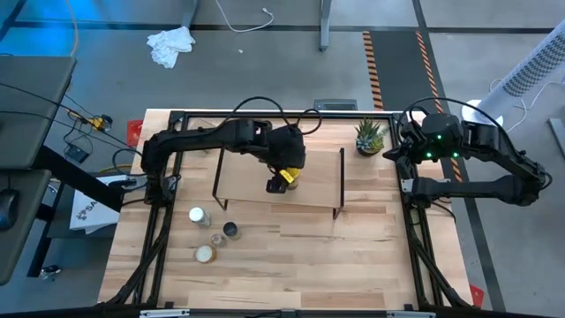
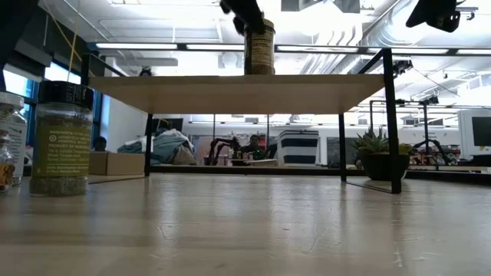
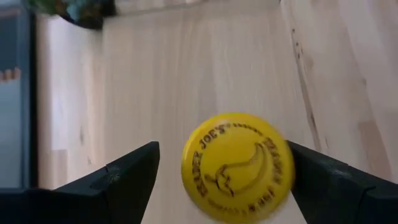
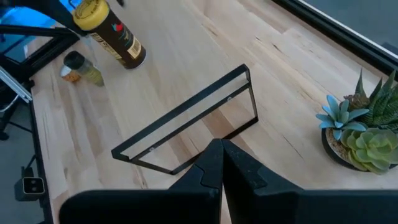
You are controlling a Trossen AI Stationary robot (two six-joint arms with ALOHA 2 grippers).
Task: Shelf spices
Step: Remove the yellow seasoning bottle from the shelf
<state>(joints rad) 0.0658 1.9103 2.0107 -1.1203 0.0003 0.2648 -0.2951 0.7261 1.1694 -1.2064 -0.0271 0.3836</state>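
Observation:
The shelf [image 1: 278, 177] stands in the middle of the table. On its plank, a jar with a yellow lid [image 3: 237, 167] stands upright on its base [image 2: 259, 47]. My left gripper [image 3: 222, 146] hangs open over it, slanting down, one finger on each side of the lid. A clear gap shows beside one finger; the other finger stands close to the lid's edge. Four more spice jars [image 1: 199, 215] [image 1: 231, 230] [image 1: 206, 253] stand on the tabletop near the left front. My right gripper [image 4: 221, 155] is shut, drawn back at the table's right edge.
A potted succulent [image 1: 370, 137] sits at the far right of the table, beside the shelf's right black leg frame [image 4: 186, 118]. A black-capped herb jar [image 2: 60, 138] looms close in the low view. Bare tabletop [image 1: 353, 256] lies in front of the shelf.

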